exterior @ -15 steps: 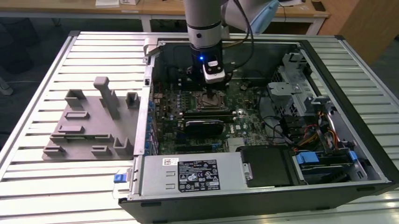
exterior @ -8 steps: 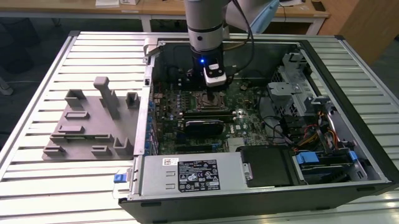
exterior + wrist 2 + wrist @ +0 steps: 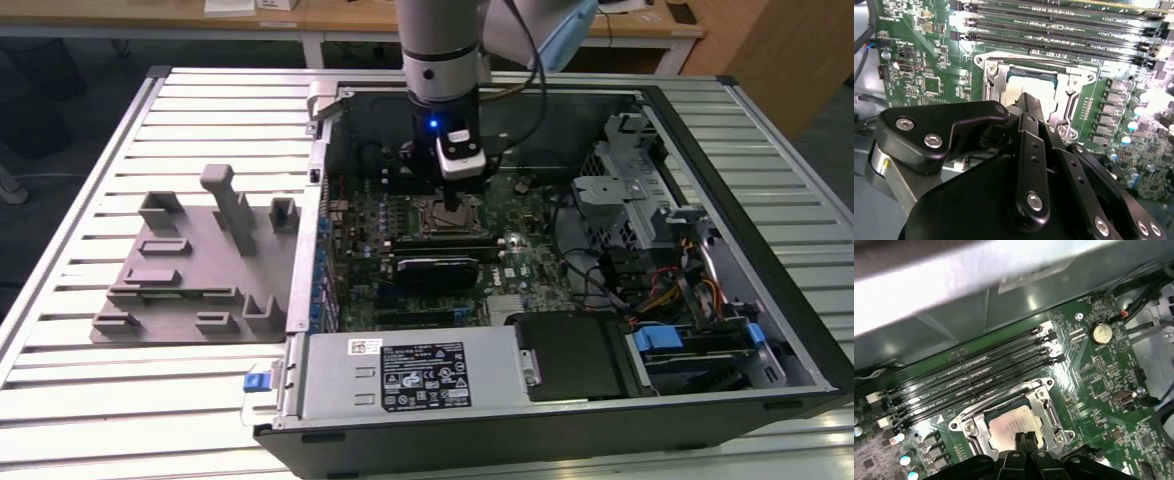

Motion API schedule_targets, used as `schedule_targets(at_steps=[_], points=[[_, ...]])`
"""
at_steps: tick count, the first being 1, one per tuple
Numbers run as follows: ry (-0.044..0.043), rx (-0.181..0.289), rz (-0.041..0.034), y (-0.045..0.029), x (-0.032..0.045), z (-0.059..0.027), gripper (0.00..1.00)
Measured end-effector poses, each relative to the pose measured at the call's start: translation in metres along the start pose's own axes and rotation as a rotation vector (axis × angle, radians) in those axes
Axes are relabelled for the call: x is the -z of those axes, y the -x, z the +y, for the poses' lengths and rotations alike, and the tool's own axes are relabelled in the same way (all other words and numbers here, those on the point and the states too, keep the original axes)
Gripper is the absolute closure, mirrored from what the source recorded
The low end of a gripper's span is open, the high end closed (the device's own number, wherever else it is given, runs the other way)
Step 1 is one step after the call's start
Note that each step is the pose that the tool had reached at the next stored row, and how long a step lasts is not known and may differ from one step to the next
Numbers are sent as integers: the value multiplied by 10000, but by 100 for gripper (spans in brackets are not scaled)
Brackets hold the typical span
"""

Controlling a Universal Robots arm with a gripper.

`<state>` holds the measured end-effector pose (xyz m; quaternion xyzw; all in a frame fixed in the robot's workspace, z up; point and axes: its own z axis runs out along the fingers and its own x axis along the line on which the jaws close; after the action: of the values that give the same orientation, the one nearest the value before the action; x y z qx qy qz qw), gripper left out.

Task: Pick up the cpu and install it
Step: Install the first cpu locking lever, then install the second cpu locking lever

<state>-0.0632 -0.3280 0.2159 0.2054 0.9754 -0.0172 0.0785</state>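
The cpu (image 3: pixel 1006 429) (image 3: pixel 1026 82), a silver square with a thin pale-green rim, lies flat inside the metal socket frame (image 3: pixel 1046 405) (image 3: pixel 1074 100) on the green motherboard. My gripper (image 3: pixel 1024 436) (image 3: pixel 1027 102) hangs right over the cpu's near edge, its two black fingers pressed together with nothing seen between them. Whether the tips touch the chip I cannot tell. In the exterior view the arm reaches straight down into the open computer case (image 3: pixel 787 330), and the gripper (image 3: pixel 455 205) sits above the socket.
Several memory slots (image 3: pixel 979 372) (image 3: pixel 1064 35) run beside the socket. A coin battery (image 3: pixel 1100 332) and cables (image 3: pixel 641 290) lie further off. A grey plastic tray (image 3: pixel 187 260) with upright blocks stands on the slatted table at the exterior view's left. The power supply (image 3: pixel 400 375) fills the left part of the case's front.
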Motion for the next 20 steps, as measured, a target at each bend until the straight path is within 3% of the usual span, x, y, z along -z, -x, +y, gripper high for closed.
schedule_targets(at_steps=[7, 20], points=[[117, -17, 54, 7, 19, -5, 89], [116, -17, 56, 21, 17, -14, 89]])
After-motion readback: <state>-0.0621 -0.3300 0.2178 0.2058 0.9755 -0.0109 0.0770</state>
